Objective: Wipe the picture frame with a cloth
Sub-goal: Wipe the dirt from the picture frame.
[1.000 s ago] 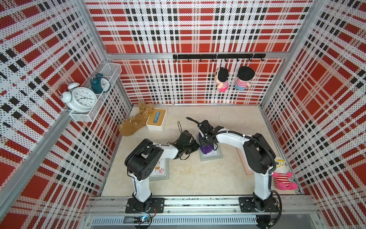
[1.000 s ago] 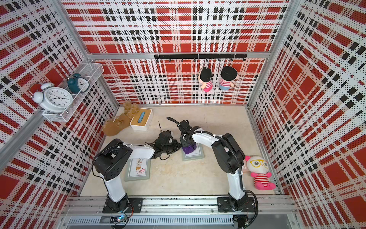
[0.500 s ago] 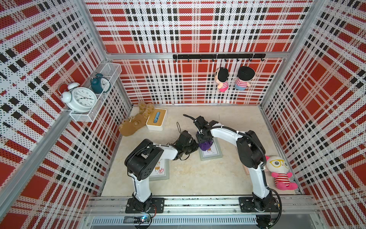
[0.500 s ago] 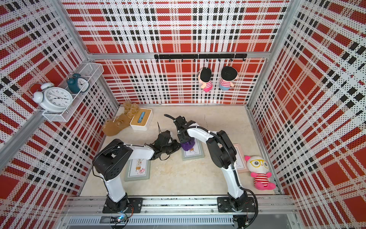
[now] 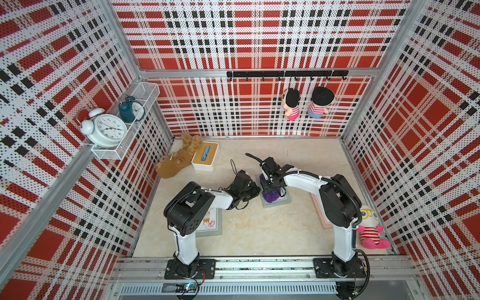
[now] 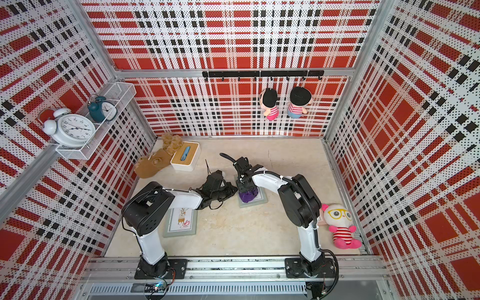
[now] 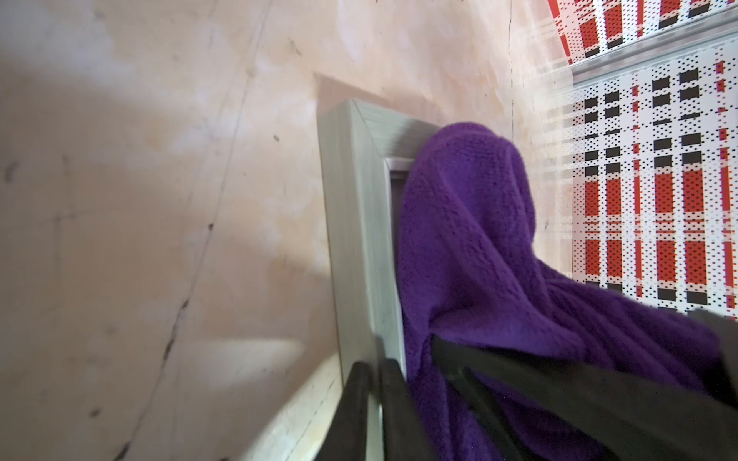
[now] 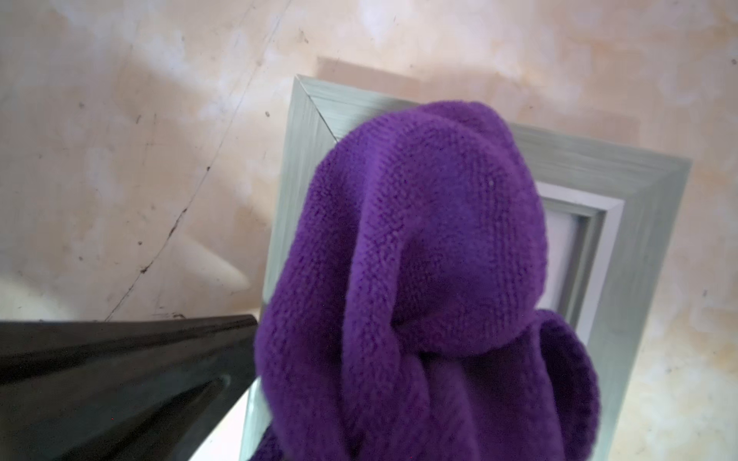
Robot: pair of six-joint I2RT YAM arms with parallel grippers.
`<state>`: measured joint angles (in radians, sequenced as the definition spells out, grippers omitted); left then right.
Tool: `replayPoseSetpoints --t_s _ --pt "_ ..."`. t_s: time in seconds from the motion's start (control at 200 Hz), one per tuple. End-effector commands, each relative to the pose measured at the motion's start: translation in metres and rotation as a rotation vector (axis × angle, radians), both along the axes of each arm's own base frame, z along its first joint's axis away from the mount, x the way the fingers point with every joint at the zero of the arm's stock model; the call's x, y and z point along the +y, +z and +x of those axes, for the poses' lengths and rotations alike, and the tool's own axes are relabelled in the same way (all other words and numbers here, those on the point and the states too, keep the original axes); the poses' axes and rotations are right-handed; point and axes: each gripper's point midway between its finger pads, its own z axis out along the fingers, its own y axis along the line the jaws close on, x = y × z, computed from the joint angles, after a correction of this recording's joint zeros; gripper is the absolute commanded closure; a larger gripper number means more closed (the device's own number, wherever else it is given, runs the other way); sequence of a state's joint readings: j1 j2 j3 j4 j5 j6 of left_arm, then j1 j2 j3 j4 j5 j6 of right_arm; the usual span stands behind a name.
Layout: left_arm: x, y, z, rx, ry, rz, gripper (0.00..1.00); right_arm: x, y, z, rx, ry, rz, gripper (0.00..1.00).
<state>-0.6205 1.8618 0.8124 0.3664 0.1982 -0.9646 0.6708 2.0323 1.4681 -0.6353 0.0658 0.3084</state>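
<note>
Cloth: the purple fleece cloth (image 5: 271, 196) sits bunched in a lump on the grey-green picture frame (image 5: 285, 200); in the right wrist view it hides most of the pane and one corner, leaving two rails bare
Frame: lies flat near the middle of the tabletop (image 5: 259, 233), well apart from every edge; one long side faces the tabletop's left edge
Right gripper: the right gripper (image 5: 270, 187) comes down from above; its claw is pinching the top of the bunched cloth, the loose folds hanging down onto the frame
Left gripper: the left gripper (image 5: 253, 191) lies low at the frame's left-facing side; in the left wrist view its fingers (image 7: 355, 407) look pressed onto either side of the outer rail, pinching it, though the tips are blurred
Cloth, handling: soft, light and floppy; it gives no push of its own, so I judge it best gripped high in a thick gather and dragged with the folds pressed down
Frame, handling: stiff and probably light; likely to slide on the smooth tabletop under a wipe; the pane may be fragile
Where to hold: the outer rail at mid-side, clear of the pane and of the cloth's path
Risk: a fold catching on a corner and tugging the frame askew
</note>
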Motion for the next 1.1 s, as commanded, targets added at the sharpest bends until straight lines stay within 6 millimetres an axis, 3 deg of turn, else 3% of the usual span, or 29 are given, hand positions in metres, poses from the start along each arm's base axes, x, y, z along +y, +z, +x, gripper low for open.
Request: replayPoseSetpoints --t_s 0.0,0.085,0.185,0.215,0.376,0.456,0.601,0.757,0.837,0.902,0.952,1.022,1.097 --pt "0.027 -0.068 -0.044 0.216 -0.013 0.162 0.88 -0.001 -0.050 -0.003 0.145 -0.009 -0.106 1.00" --pt "0.029 -0.069 -0.043 0.215 -0.009 0.167 0.88 0.009 -0.039 0.035 0.087 -0.067 -0.101 1.00" --pt "0.025 -0.063 -0.043 0.214 -0.024 0.159 0.88 0.001 -0.021 0.045 0.043 -0.096 -0.037 1.00" --pt "0.023 -0.060 -0.042 0.206 -0.029 0.157 0.89 -0.009 -0.017 0.041 0.041 -0.101 -0.030 1.00" --pt "0.014 -0.042 -0.030 0.168 -0.061 0.173 0.88 -0.069 0.041 0.031 -0.042 -0.162 0.063 1.00" --pt "0.007 -0.033 -0.022 0.147 -0.074 0.172 0.87 -0.099 0.057 0.030 -0.072 -0.204 0.062 1.00" --pt "-0.001 -0.021 -0.008 0.117 -0.086 0.170 0.87 -0.134 0.048 0.033 -0.062 -0.247 -0.021 1.00" --pt "-0.008 0.000 0.007 0.074 -0.086 0.155 0.84 -0.153 0.021 0.039 -0.014 -0.267 -0.098 1.00" --pt "-0.012 0.009 0.012 0.059 -0.091 0.145 0.81 -0.152 0.011 0.040 0.016 -0.256 -0.091 0.87" --pt "-0.014 0.016 0.015 0.046 -0.094 0.135 0.78 -0.150 0.011 0.041 0.023 -0.256 -0.078 0.64" --pt "-0.014 0.021 0.018 0.038 -0.094 0.130 0.74 -0.147 0.016 0.042 0.015 -0.259 -0.055 0.53" --pt "-0.013 0.026 0.020 0.031 -0.089 0.124 0.70 -0.142 0.029 0.045 -0.017 -0.267 -0.003 0.44" --pt "-0.010 0.029 0.023 0.023 -0.082 0.122 0.67 -0.136 0.041 0.045 -0.036 -0.270 0.074 0.41"
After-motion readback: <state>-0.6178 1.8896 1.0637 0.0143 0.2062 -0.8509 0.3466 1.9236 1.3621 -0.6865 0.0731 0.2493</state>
